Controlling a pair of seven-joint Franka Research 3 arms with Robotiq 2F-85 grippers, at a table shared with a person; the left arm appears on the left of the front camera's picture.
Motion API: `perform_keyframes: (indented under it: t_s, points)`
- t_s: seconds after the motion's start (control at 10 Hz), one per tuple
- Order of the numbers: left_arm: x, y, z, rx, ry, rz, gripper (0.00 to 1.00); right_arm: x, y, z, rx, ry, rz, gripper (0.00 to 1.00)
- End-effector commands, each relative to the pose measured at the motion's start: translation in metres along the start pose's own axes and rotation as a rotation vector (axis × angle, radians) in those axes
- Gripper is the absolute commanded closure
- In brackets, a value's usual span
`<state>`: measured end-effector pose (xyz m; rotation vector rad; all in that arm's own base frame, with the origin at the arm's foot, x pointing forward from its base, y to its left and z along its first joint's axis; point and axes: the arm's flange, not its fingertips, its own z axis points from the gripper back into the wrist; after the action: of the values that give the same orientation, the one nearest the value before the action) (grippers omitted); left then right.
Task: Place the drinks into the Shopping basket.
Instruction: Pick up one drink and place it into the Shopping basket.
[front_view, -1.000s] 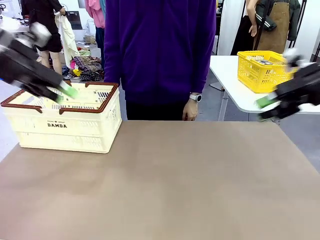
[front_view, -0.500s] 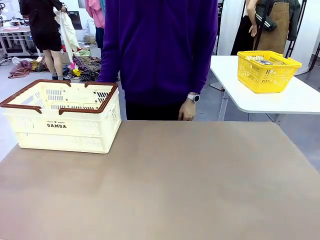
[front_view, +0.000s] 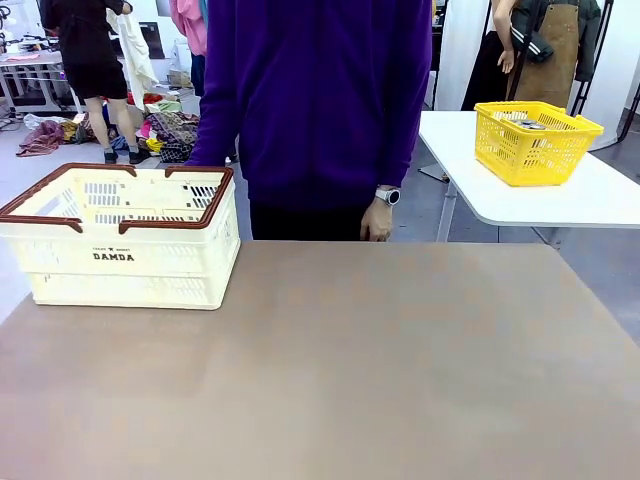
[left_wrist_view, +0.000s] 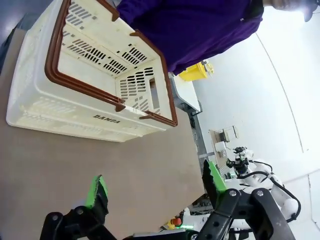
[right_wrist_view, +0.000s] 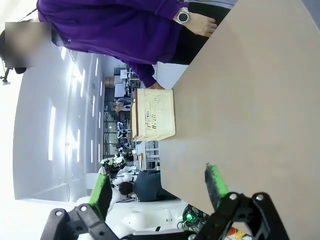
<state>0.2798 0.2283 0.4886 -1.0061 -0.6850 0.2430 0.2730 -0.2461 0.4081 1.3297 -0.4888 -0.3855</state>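
- Left gripper (left_wrist_view: 152, 182): jaws spread wide, nothing between them, above the table (front_view: 380, 370) and facing the basket (front_view: 150, 265).
- Right gripper (right_wrist_view: 157, 180): jaws also wide apart and holding nothing, over bare tabletop.
- The basket stands upright at the table's far left, "DAMDA" side towards the robot.
- A person (front_view: 320, 100) in purple stands at the far edge, one hand (front_view: 378, 222) hanging by the table edge.
- A yellow basket (front_view: 535, 150) sits on a white table (front_view: 560, 205), far right.
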Motion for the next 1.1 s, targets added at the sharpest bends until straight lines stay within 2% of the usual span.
perform_keyframes:
  t_s: [0.0,1.0]
  points:
    - [-0.0012,0.0007,0.0005,-0.019,-0.012,-0.024,0.00,-0.0024,0.0016,0.0043,-0.002,0.012,0.006,0.00]
    - [-0.0012,0.0007,0.0005,-0.019,-0.012,-0.024,0.00,-0.0024,0.0016,0.0043,-0.002,0.012,0.006,0.00]
